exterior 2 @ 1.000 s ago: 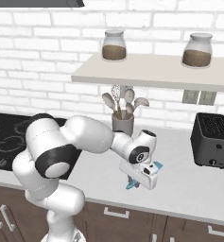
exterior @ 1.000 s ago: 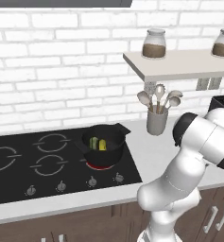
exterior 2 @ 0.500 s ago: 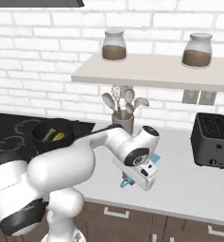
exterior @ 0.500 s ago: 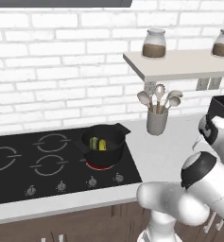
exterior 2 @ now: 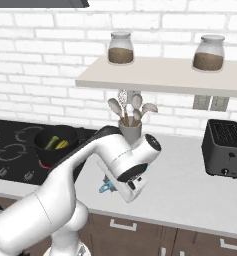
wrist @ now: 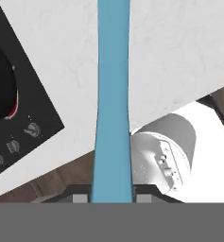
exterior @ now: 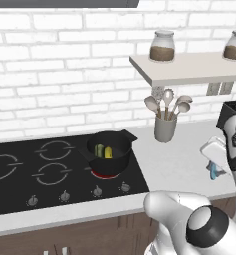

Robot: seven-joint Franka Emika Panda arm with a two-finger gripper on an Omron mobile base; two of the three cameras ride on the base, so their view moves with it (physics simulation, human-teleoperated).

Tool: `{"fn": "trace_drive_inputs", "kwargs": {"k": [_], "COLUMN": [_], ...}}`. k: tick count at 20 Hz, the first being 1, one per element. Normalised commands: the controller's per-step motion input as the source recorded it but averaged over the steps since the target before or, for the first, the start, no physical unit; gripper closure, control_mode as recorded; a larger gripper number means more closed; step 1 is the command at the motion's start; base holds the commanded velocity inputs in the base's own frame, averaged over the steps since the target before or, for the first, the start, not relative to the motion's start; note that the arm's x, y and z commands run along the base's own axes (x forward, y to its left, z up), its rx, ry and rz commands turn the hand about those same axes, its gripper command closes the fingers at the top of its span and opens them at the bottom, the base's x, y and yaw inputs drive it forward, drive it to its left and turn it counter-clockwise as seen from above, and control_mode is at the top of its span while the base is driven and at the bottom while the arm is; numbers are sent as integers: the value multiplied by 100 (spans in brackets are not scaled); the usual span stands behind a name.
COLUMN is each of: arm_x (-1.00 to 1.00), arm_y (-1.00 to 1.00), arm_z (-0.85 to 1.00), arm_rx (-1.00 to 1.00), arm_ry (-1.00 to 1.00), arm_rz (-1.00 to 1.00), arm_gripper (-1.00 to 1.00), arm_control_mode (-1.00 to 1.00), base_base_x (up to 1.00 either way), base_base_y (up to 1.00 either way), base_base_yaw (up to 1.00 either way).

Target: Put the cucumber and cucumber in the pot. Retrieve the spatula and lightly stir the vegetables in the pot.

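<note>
The end effector [wrist: 111, 198] is clenched on the light-blue spatula [wrist: 112, 104], whose flat shaft runs straight up the hand view from between the fingertips, above the white bench [wrist: 179, 52]. In the left base view a short blue tip of the spatula [exterior: 214, 173] shows under the white hand, over the bench [exterior: 184, 159] to the right of the black cooktop [exterior: 50, 174]. In the right base view the blue tip [exterior 2: 105, 188] pokes out to the left of the wrist, near the front edge of the bench [exterior 2: 190, 190].

The black pot [exterior: 109, 153] sits on the cooktop's front right burner, which glows red beneath it. Inside lie the two vegetables side by side: a darker green piece [exterior: 98, 150] and a yellow-green piece [exterior: 108, 152]. A grey utensil holder [exterior: 165, 128] with spoons and ladles stands just right of the cooktop, and a black toaster [exterior 2: 225, 148] rests further right.
</note>
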Motion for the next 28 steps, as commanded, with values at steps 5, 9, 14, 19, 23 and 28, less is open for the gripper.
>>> {"fn": "trace_drive_inputs", "kwargs": {"k": [5,9,14,19,23,28], "arm_x": [-5,0,0,0,0,14], "arm_y": [65,87,82,37,33,30], "arm_z": [47,51,43,54,46,55], "arm_rx": [33,23,36,66,76,64], "arm_ry": [-2,0,0,6,28,44], "arm_rz": [0,0,0,1,0,2], "arm_gripper": [100,100,100,100,100,100], "arm_control_mode": [-100,-100,-100,-100,-100,-100], "base_base_x": [0,0,0,0,0,0], "base_base_y": [0,0,0,0,0,0], "base_base_yaw": [0,0,0,0,0,0]}}
